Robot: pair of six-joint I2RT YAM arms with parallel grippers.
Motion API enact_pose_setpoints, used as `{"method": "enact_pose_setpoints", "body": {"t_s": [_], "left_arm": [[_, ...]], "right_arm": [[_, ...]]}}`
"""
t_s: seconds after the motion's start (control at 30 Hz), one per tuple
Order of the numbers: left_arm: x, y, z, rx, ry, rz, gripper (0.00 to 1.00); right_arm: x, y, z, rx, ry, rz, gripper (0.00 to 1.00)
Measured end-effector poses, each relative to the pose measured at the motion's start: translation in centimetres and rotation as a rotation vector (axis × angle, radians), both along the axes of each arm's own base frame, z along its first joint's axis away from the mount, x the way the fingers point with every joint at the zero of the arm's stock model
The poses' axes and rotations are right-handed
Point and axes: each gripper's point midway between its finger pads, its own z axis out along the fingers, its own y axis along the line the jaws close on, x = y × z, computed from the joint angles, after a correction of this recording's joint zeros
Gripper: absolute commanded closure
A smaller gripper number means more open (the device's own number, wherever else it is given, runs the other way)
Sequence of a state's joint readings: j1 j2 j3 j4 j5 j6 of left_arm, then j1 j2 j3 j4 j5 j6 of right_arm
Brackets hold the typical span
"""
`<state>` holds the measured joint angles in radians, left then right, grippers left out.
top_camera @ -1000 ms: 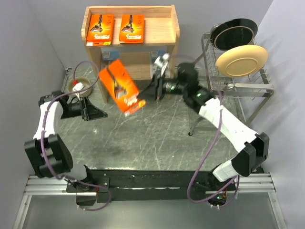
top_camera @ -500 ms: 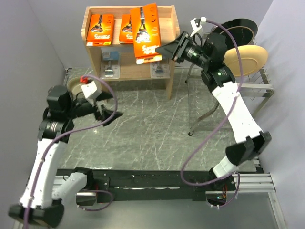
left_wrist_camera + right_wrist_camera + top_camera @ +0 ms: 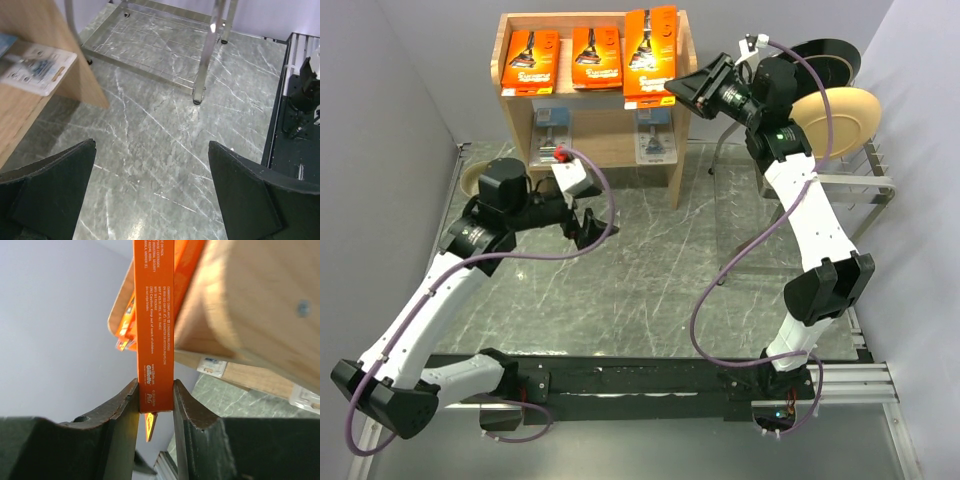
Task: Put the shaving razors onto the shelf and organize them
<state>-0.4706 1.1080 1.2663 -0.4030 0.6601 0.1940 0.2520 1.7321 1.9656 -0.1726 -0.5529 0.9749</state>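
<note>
Nearest the camera, the two arms are rising from their bases at the front edge of a grey marbled desk [image 3: 650, 260]. The left gripper [image 3: 588, 228] is hovering over the middle-left of the desk with its jaws spread wide and nothing between them.

Beyond it, a small light wooden shelf [image 3: 590, 17] is standing at the back of the desk. Two clear razor packs with blue-and-white cards are lying on its lower board, one to the left [image 3: 552, 135] and one to the right [image 3: 655, 137]. Two orange razor packs are lying flat side by side in the rimmed top tray, one at the left end [image 3: 530, 60] and one in the middle [image 3: 597, 58].

The right gripper [image 3: 155, 390] is reaching in from the right, pinching the lower edge of a third orange razor pack [image 3: 650, 50]. It is holding this pack at the right end of the top tray, just beside the middle pack. Whether the pack is touching the tray cannot be told.

To the right of the shelf, a wire dish rack [image 3: 840, 180] is holding a black plate [image 3: 815, 62] and a cream plate [image 3: 835, 110] on edge.
</note>
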Motion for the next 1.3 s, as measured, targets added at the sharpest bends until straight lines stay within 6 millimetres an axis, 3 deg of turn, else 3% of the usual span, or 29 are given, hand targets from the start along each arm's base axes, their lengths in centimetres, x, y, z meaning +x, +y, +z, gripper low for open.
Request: {"method": "enact_pose_setpoints", "body": {"t_s": [0.2, 0.3, 0.33, 0.4, 0.53, 0.8, 1.0, 1.3], "left_arm": [[0.1, -1.1, -0.3, 0.006, -0.004, -0.008, 0.01], [0.2, -1.5, -0.5, 0.005, 0.001, -0.013, 0.01], [0.2, -1.7, -0.4, 0.003, 0.0, -0.017, 0.0], [0.1, -2.1, -0.3, -0.003, 0.001, -0.024, 0.01], [-0.1, -2.6, 0.1, -0.019, -0.008, -0.029, 0.01], [0.1, -3.5, 0.7, -0.058, 0.002, -0.028, 0.01], [2.3, -4.6, 0.7, -0.076, 0.027, 0.018, 0.01], [5.7, -5.1, 4.8, -0.16, -0.06, 0.113, 0.01]], "right_arm": [[0.5, -0.5, -0.6, 0.009, 0.044, -0.032, 0.98], [0.6, -0.7, -0.8, 0.008, 0.057, -0.046, 0.85], [0.7, -0.7, -0.9, 0.008, 0.059, -0.049, 0.73], [0.8, -0.8, -1.0, 0.006, 0.067, -0.059, 0.58], [0.9, -1.0, -0.8, 0.006, 0.063, -0.073, 0.48], [1.5, -1.7, -0.6, 0.004, 0.058, -0.119, 0.44], [1.7, -1.9, -0.6, -0.005, 0.048, -0.136, 0.43], [1.2, -2.3, -1.7, -0.017, 0.07, -0.15, 0.42]]}}
